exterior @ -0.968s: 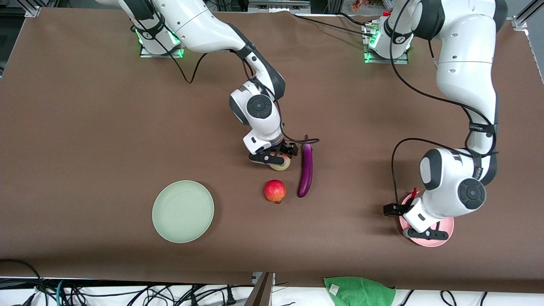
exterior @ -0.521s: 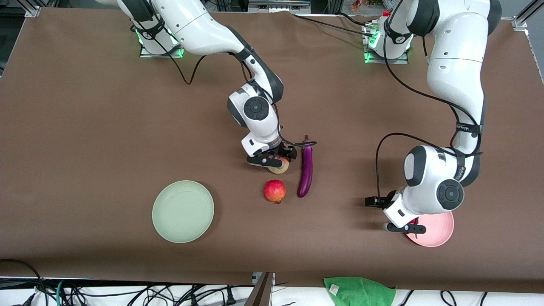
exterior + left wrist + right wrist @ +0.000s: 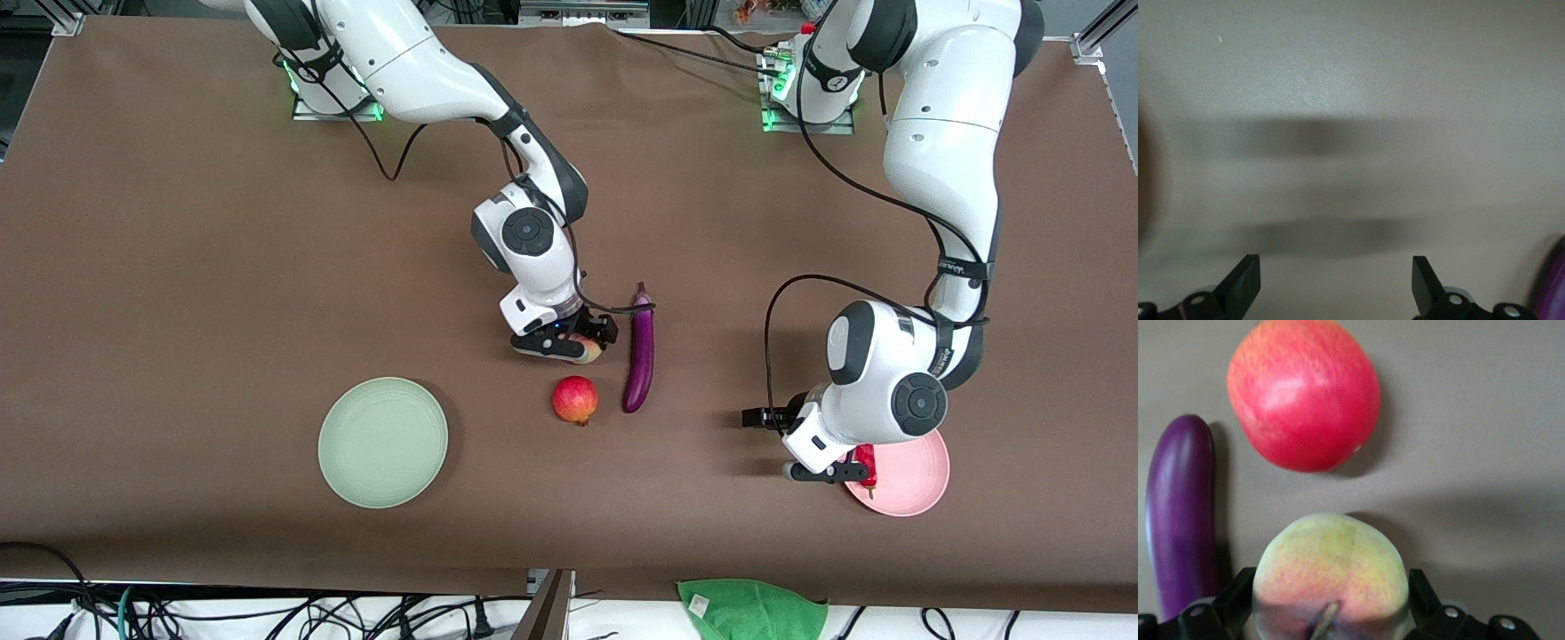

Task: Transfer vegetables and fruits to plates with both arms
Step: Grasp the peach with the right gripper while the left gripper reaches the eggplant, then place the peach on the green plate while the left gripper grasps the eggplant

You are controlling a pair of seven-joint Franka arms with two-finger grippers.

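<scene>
a: where's the right gripper [image 3: 569, 342]?

b: down at the peach [image 3: 588, 349], mid-table. in the right wrist view the peach [image 3: 1331, 577] sits between its two fingers [image 3: 1238, 593], which are spread wide on either flank. i can't tell if they touch the skin.

a: and the other produce?

b: the pomegranate [image 3: 575, 399] lies at about six o'clock from the peach, nearer the front camera. the eggplant [image 3: 639, 351] lies at three o'clock from the peach, just beside it, lengthwise from twelve to six.

a: the left gripper [image 3: 787, 444]?

b: empty, fingers [image 3: 1241, 287] parted over bare table [image 3: 1338, 100]. it hangs just off the pink plate [image 3: 916, 484], at roughly nine o'clock from it.

a: anything on that plate?

b: the red chili [image 3: 866, 465], at the plate's nine o'clock edge.

a: the green plate [image 3: 383, 442]?

b: bare, toward the right arm's end, at about eight o'clock from the pomegranate and well apart from it.
</scene>
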